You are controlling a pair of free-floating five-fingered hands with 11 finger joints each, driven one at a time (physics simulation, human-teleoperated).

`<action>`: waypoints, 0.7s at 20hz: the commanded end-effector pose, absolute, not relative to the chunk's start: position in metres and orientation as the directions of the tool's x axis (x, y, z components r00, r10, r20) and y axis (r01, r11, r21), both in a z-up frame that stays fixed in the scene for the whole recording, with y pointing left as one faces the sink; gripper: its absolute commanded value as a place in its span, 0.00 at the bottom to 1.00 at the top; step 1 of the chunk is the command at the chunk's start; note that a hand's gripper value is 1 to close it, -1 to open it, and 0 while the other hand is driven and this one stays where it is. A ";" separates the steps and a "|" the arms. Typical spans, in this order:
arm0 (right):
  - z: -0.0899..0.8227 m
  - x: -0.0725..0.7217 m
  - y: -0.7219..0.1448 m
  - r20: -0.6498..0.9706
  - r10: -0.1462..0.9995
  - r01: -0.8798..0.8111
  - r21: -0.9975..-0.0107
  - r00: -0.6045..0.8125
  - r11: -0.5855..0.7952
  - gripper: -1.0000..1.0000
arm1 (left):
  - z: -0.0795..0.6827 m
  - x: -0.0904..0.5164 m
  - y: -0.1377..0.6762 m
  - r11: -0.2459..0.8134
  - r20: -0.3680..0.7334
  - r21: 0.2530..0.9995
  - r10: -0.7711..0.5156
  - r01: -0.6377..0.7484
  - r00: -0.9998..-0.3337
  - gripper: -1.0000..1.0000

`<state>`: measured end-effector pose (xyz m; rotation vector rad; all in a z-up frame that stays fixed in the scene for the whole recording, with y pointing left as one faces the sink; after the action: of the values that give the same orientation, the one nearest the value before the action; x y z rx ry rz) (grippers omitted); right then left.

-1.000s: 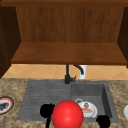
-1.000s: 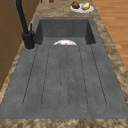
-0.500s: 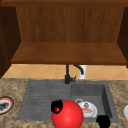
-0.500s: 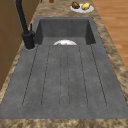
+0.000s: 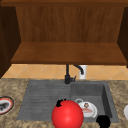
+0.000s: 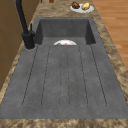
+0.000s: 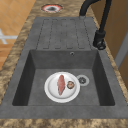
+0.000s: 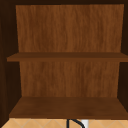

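Front view: red ball sits where it was a second ago, left hand touching its top-left, grip unclear; right hand hovers near the sink, can't tell either.

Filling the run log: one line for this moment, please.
left hand at red ball | right hand at sink basin front | plate inside

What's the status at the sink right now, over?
Left hand against red ball. Right hand low by sink. Plate with food sits in the basin.
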<state>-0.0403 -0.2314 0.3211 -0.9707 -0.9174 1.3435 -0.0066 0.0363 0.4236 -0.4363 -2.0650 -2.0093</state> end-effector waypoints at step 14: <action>0.321 -0.040 -0.231 -0.020 0.999 -0.345 -0.938 0.028 -0.009 0.50 | 0.423 0.063 -0.032 -0.030 0.373 0.928 0.033 0.372 -0.927 0.00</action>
<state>-0.0403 -0.2314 0.3211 -0.9707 -0.9175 1.3432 0.0512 -0.0145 0.4216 -0.4354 -2.0485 -2.0163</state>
